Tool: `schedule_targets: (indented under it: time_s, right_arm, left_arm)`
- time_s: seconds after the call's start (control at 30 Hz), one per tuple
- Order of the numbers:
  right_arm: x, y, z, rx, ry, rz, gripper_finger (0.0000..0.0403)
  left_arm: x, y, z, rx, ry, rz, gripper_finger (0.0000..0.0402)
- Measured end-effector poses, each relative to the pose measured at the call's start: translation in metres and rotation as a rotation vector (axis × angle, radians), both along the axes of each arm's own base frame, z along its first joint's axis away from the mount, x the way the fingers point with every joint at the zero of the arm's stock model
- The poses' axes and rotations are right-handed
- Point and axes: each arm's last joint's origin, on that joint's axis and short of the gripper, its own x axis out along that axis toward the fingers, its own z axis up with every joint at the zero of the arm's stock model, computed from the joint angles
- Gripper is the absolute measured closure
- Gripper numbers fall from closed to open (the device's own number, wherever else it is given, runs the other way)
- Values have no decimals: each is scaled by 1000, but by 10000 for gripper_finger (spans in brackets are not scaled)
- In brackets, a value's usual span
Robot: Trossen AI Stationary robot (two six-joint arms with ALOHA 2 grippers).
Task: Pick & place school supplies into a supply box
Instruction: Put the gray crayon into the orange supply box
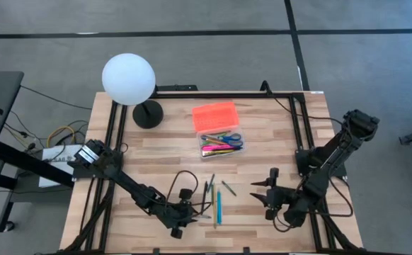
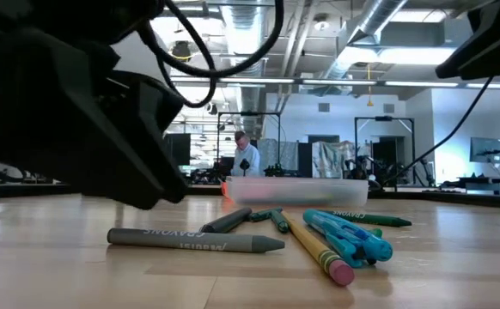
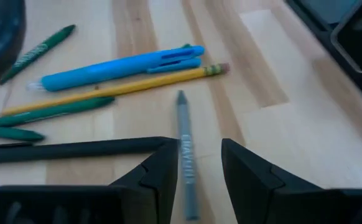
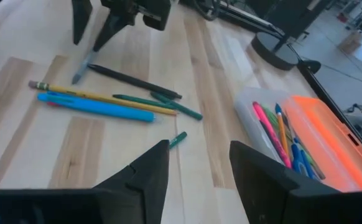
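- Roughly: wooden table (image 1: 156,152); supply box (image 1: 220,142) mid-table, orange lid (image 1: 215,114) swung back, several supplies already inside.
- Left gripper (image 3: 196,165) low at near edge, fingers apart astride grey crayon (image 3: 185,163), not yet clamped.
- Right gripper (image 4: 196,165) hovers nearby, fingers apart, empty.
- Blue pen (image 3: 116,67), yellow pencil (image 3: 112,90), green crayons loose beside.
- Step, likely: grasping crayon. Next: close, lift, carry to box.

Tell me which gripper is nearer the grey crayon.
Left. The left gripper straddles the grey crayon, fingers open on either side. The right gripper waits open across the loose pile, well away from it.
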Motion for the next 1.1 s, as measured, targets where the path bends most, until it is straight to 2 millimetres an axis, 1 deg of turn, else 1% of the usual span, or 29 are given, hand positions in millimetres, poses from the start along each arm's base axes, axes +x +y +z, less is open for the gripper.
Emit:
schedule_targets:
  time_s: [0.4,0.57,0.87,1.0,1.1]
  right_arm:
    - [0,0,0,13,-4,-4,243]
    - [0,0,0,12,-4,-4,243]
    - [0,1,0,16,-6,-5,247]
    - [0,0,-1,33,-12,-12,247]
    - [-2,-2,-7,43,-19,-12,246]
  left_arm:
    - [-3,3,-6,-10,55,43,283]
    - [-2,3,-14,-21,82,43,290]
    - [0,4,-17,-43,99,50,318]
    - [-1,6,-20,-65,142,69,345]
    - [-2,7,-21,-87,178,78,367]
